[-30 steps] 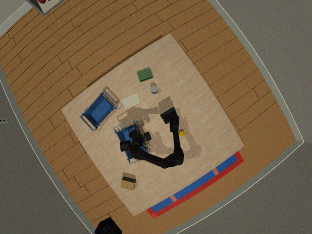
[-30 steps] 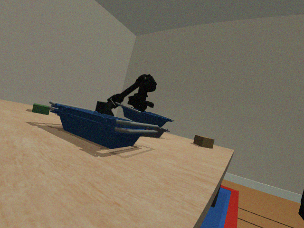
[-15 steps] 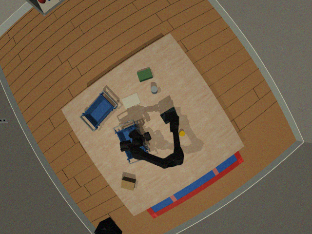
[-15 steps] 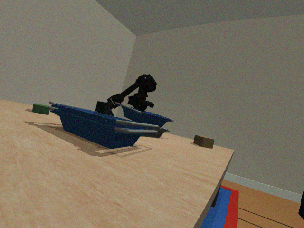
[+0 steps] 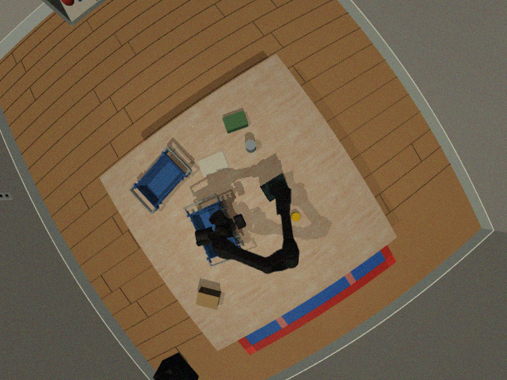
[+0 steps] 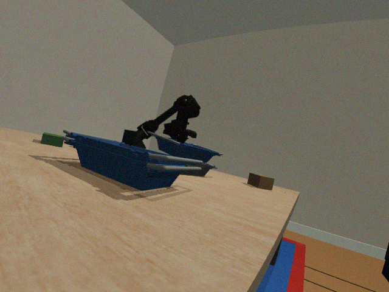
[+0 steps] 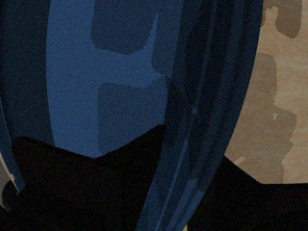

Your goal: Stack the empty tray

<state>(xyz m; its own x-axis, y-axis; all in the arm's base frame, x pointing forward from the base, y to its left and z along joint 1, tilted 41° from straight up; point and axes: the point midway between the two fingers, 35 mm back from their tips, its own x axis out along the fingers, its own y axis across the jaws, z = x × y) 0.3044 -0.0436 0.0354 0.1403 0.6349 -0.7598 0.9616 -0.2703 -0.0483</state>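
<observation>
The gripper (image 5: pixel 222 229) (image 6: pixel 181 140) (image 7: pixel 175 134) is pinching the wall of a blue tray (image 5: pixel 196 221) (image 6: pixel 185 151) (image 7: pixel 72 72), whose visible inside is showing no blocks. In the exterior view that one's sitting above a greyish tray-like thing (image 6: pixel 200 171), presumably the loaded tray; its bars are mostly hiding, so can't tell if they're swung in. Another blue tray (image 5: pixel 162 180) (image 6: pixel 109 162) is resting on the bench (image 5: pixel 327 172) (image 6: pixel 125 235) at ten o'clock in the top view. I'm guessing we're placing now: next needs levelling over both bars, then easing open.
</observation>
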